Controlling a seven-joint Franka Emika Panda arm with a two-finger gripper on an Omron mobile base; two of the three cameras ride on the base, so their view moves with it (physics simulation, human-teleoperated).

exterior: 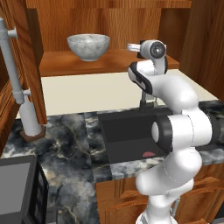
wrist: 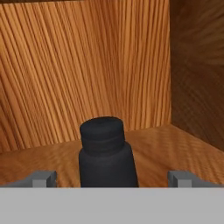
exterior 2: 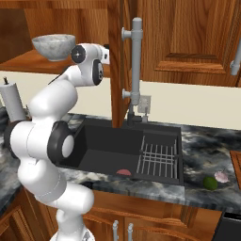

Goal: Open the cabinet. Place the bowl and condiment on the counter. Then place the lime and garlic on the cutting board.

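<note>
Light grey finger tips of gripper (wrist: pixel 112 178) spread wide, nothing held; black condiment bottle (wrist: pixel 106 154) stands upright betw. them on cabinet shelf (wrist: pixel 175 144), so jaws look lined up for a side grasp. Bowl (exterior: pixel 88 46), pale grey, on same shelf to arm's left, not yet moved. Cabinet door (exterior 2: pixel 117 61) swung open over sink (exterior 2: pixel 108 146). Lime (exterior 2: pixel 210 183) and garlic (exterior 2: pixel 221 176) side by side on counter (exterior 2: pixel 207 141), R of sink, near cutting board (exterior 2: pixel 236 162) edge.

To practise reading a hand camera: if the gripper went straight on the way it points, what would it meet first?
Most likely the condiment, standing upright on the cabinet shelf between the open gripper fingers; the wooden back wall lies behind it.
</note>
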